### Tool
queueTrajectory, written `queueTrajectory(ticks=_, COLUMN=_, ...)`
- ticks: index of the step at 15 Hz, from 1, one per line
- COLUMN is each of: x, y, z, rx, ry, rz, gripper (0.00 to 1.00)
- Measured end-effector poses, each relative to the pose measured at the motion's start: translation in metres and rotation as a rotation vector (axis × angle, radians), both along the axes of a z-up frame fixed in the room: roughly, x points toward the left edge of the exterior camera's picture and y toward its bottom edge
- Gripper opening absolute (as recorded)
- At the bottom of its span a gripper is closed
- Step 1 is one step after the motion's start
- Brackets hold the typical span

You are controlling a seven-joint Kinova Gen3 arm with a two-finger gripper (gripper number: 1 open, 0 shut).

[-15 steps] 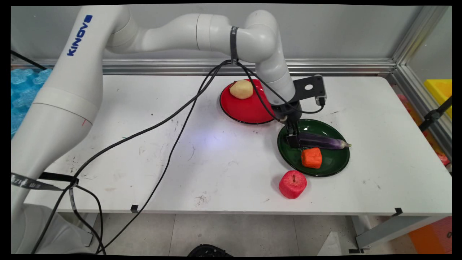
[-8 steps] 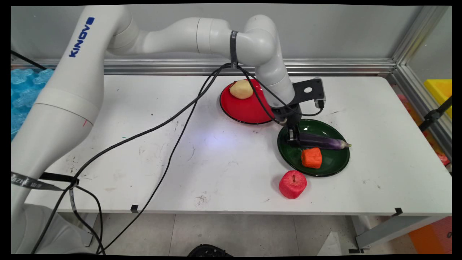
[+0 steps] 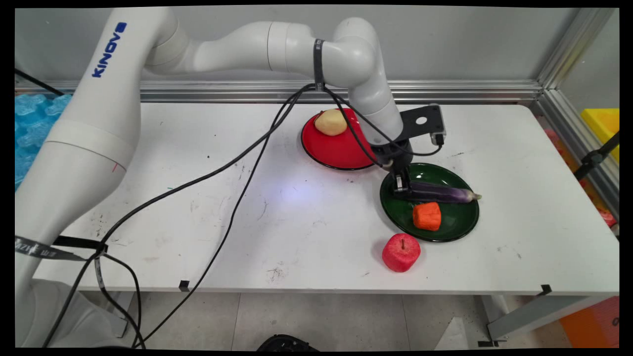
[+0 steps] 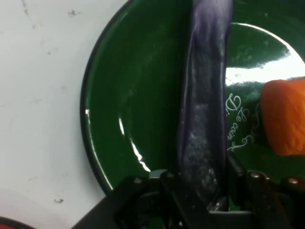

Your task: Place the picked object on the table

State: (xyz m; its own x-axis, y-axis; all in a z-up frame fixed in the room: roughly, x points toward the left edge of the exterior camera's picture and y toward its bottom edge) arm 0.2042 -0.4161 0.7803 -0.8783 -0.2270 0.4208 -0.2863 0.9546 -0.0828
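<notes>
The gripper [image 3: 401, 189] is closed around the left end of the purple eggplant [image 3: 442, 194], which lies across the green plate [image 3: 457, 226] at about 12 o'clock from the orange block [image 3: 427, 216], on the tabletop [image 3: 198, 198].

Since a second ago the gripper [image 3: 401, 187] has closed on the eggplant [image 3: 445, 195] at its left end. The eggplant's tip has shifted barely upward over the plate's right rim.
</notes>
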Motion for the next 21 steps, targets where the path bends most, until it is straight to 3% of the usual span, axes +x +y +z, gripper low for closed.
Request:
queueTrajectory(ticks=11, x=0.012, y=0.003, z=0.06, rx=0.014, ry=0.019, rz=0.049, gripper=0.0)
queueTrajectory(ticks=16, x=0.046, y=0.028, z=0.089, rx=0.023, ry=-0.014, rz=0.098, gripper=0.0)
queueTrajectory(ticks=21, x=0.096, y=0.06, z=0.1, rx=0.016, ry=-0.072, rz=0.129, gripper=0.0)
